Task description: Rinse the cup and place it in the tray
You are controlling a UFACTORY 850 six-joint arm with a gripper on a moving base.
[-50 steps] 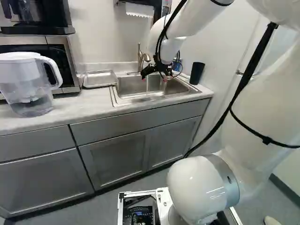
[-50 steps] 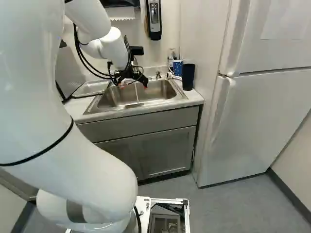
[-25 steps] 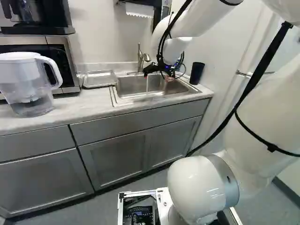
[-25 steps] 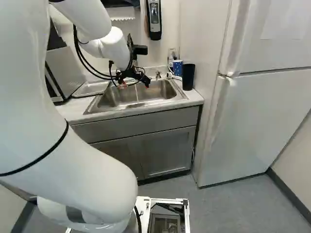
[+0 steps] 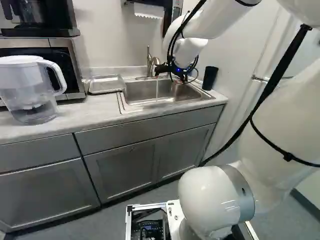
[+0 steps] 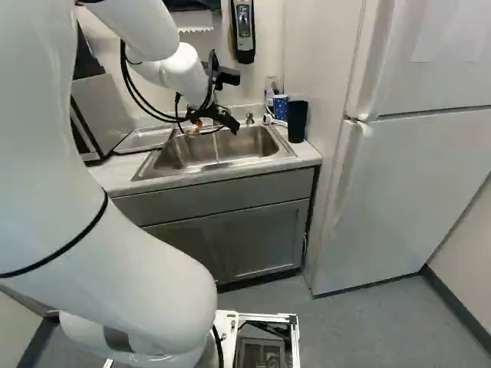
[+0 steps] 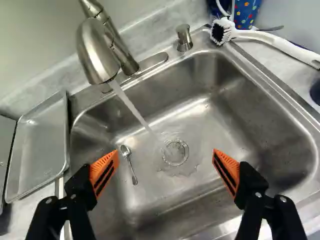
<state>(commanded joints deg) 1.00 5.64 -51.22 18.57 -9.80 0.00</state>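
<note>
**Pincer wide over the basin, cup still to be made sure of**

Our black pincer (image 7: 166, 152) stands wide, its orange pads (image 7: 104, 170) well apart and gripping nothing, above the stainless-steel sink (image 7: 145, 210). We cannot pick out the cup for certain: the round glassy-looking ring (image 7: 175, 152) on the basin floor, near where the running water (image 7: 132, 107) lands, may be its rim or just the drain. If it is the cup, we judge the step in hand to be gripping it for the rinse. We should centre over that ring, go down straight with the pads on either side, and close gently, since wet glass could slip. Then we would tilt it under the flow and tip it out before leaving the basin.

For room, the brushed-metal faucet (image 7: 97, 55) leans in over the basin, so we should lift clear of its spout. The small metal spoon (image 7: 131, 167) lies close to one pad's path and could get nudged or pinched. The shallow metal tray (image 7: 42, 145) sits on the pale tabletop (image 5: 75, 112) just beside the sink; we need to carry high over the raised edge between them. On the opposite side, the tall dark tumbler (image 6: 298, 121) and white-handled brush (image 7: 272, 39) call for a narrow swing.
</note>
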